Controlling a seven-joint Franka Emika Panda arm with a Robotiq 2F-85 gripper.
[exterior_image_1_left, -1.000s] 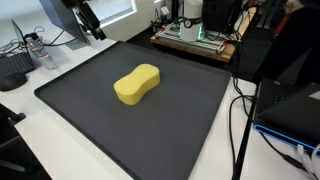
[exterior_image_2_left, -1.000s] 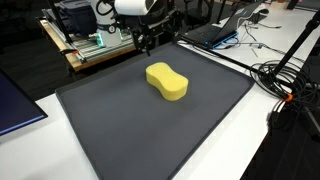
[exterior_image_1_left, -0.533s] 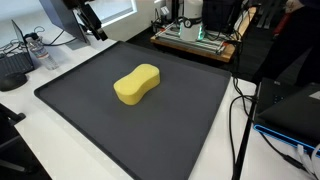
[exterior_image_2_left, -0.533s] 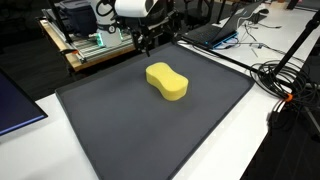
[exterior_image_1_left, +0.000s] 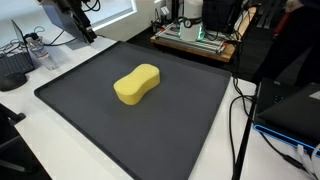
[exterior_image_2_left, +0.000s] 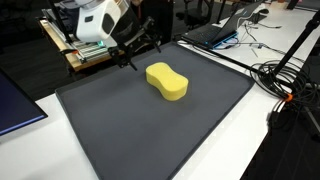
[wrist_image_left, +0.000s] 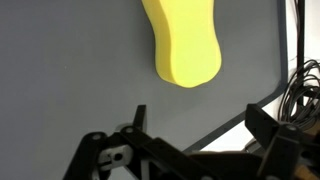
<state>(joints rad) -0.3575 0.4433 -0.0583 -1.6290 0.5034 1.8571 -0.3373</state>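
Gripper: the gripper had its jaws spread wide and held nothing; it hung above the far edge of the mat, well apart from the sponge.
Sponge: the yellow, peanut-shaped sponge lay flat near the middle of the mat, untouched.
Mat: the dark grey mat covered a white table.
Surroundings: black cables lay beside the mat.

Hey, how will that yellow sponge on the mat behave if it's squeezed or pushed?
The yellow sponge looks like soft foam, so it would probably squash when gripped and feel light. Lying flat, waisted in shape, it seems unlikely to roll; on the dark mat it may drag rather than slide.
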